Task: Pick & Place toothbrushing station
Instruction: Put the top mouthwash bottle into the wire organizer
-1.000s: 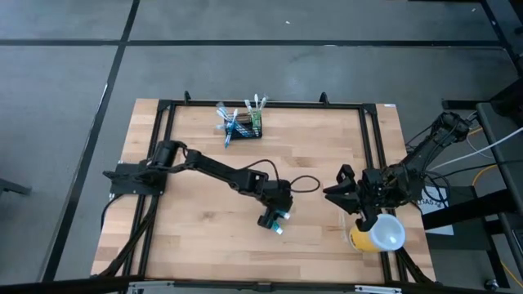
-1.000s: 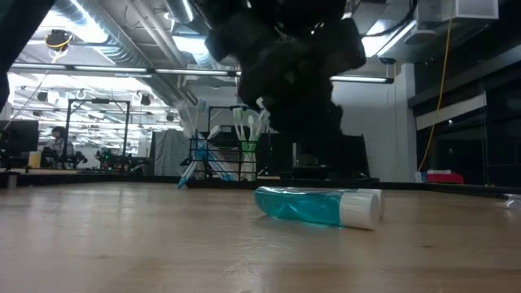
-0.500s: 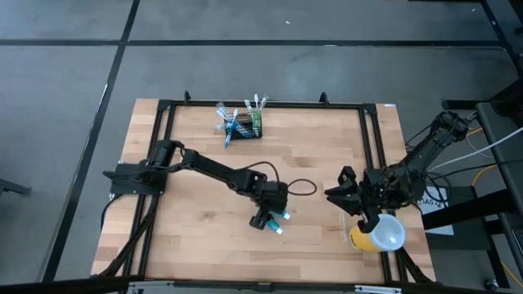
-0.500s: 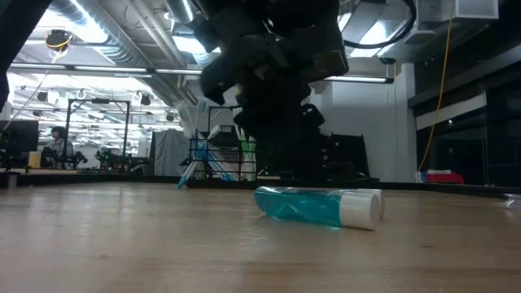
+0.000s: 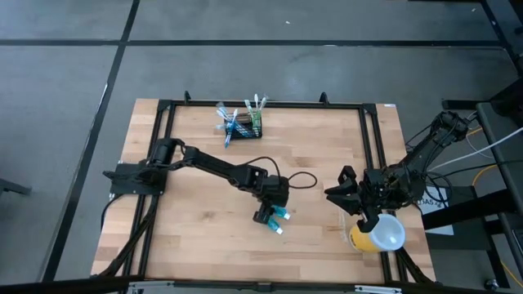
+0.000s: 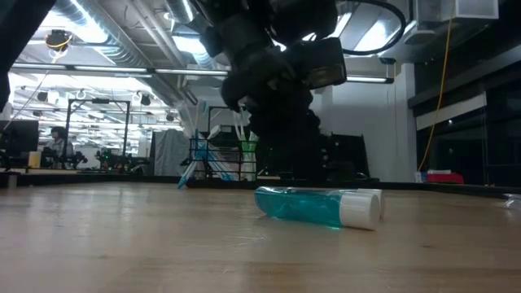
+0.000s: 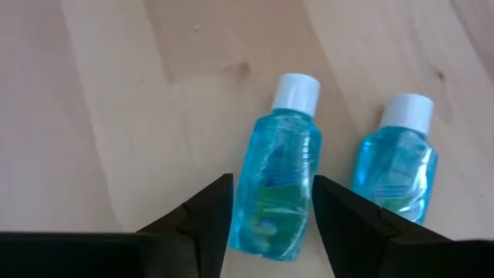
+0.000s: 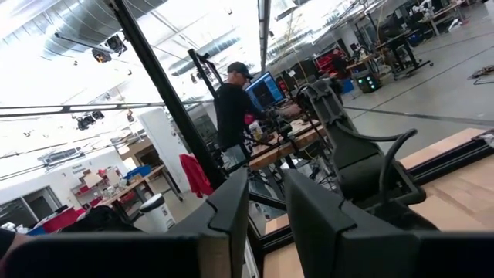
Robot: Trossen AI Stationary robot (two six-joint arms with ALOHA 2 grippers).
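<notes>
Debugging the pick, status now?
Left pincer open, straddling a blue bottle; second bottle beside. Right pincer idle by yellow cup. Mesh holder untouched at far edge.

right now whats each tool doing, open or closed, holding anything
Left tool: open, fingers either side of a blue bottle lying on the table, not gripping it.
Right tool: raised near the table's right edge, fingers apart, holding nothing.

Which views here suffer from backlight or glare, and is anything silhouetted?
Low view: bright ceiling lights behind leave the left pincer a dark silhouette, while the blue bottle stays readable. Right wrist view: the background is washed out. Left wrist view: evenly lit.
</notes>
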